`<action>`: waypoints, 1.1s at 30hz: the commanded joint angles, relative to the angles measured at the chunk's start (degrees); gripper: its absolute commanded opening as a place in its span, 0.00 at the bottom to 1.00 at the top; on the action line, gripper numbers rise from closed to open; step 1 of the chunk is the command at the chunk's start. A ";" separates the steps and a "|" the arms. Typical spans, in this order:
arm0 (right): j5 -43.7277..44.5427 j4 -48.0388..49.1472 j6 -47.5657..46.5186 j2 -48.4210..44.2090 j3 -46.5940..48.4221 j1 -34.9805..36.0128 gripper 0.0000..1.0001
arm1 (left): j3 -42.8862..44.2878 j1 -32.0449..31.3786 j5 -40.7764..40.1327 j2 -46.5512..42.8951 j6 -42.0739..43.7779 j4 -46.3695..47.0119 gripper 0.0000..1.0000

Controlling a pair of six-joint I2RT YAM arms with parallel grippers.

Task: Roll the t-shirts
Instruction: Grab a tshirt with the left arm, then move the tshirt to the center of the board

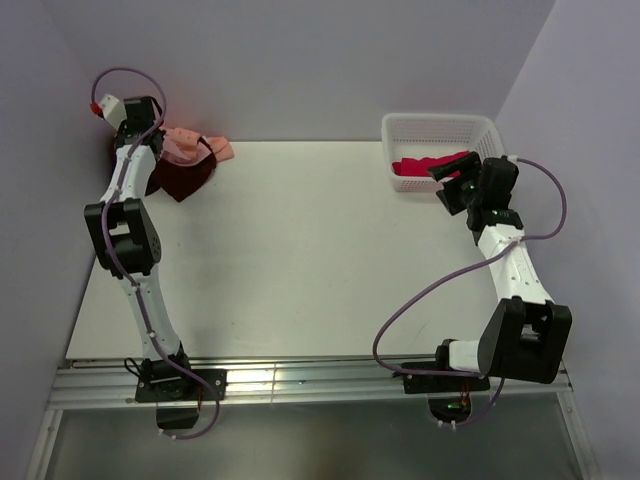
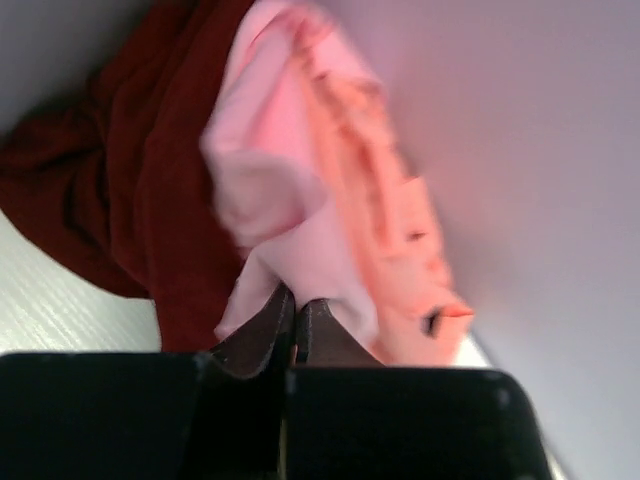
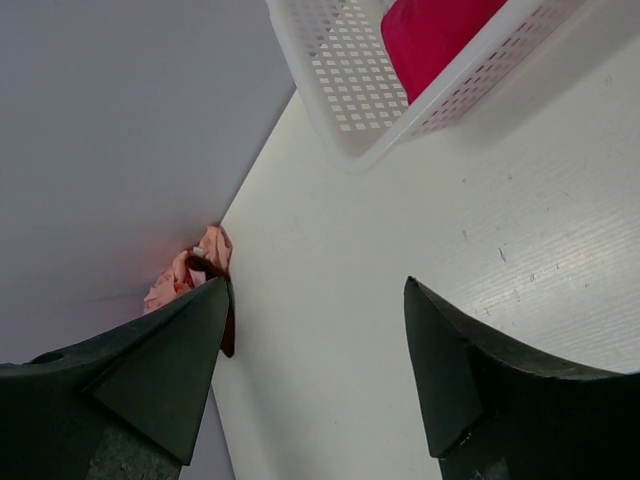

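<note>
A pile of t-shirts lies in the table's far left corner: a light pink t-shirt (image 2: 270, 180), a peach-orange one (image 2: 390, 220) and a dark maroon one (image 2: 130, 190). My left gripper (image 2: 295, 302) is shut on a fold of the light pink t-shirt (image 1: 183, 143), the jaws pressed together with cloth between them. From above, the left gripper (image 1: 160, 140) sits over the pile, beside the maroon cloth (image 1: 185, 180). A crimson-pink t-shirt (image 1: 420, 165) lies in the basket. My right gripper (image 3: 316, 285) is open and holds nothing; it hovers by the basket's near side (image 1: 452, 180).
The white lattice basket (image 1: 440, 125) stands at the far right corner, its wall (image 3: 340, 70) close ahead of the right gripper. Lilac walls close in the back and both sides. The white table (image 1: 320, 250) stretches between the arms.
</note>
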 commanded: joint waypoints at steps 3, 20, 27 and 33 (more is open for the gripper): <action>-0.21 -0.57 -2.49 -3.32 0.79 1.14 0.77 | 7.42 -2.47 -0.98 -14.95 1.25 7.73 0.00; -3.63 -1.98 -7.49 -15.80 -4.74 5.36 0.77 | -6.68 -29.53 0.48 -53.16 14.62 23.06 0.00; -5.83 -4.88 -11.10 -23.71 -8.17 7.21 0.77 | -20.50 -40.16 14.06 -61.62 5.04 18.05 0.00; -11.45 -4.27 -12.60 -31.54 -15.89 7.82 0.75 | -34.82 -53.09 10.90 -70.31 1.61 16.63 0.00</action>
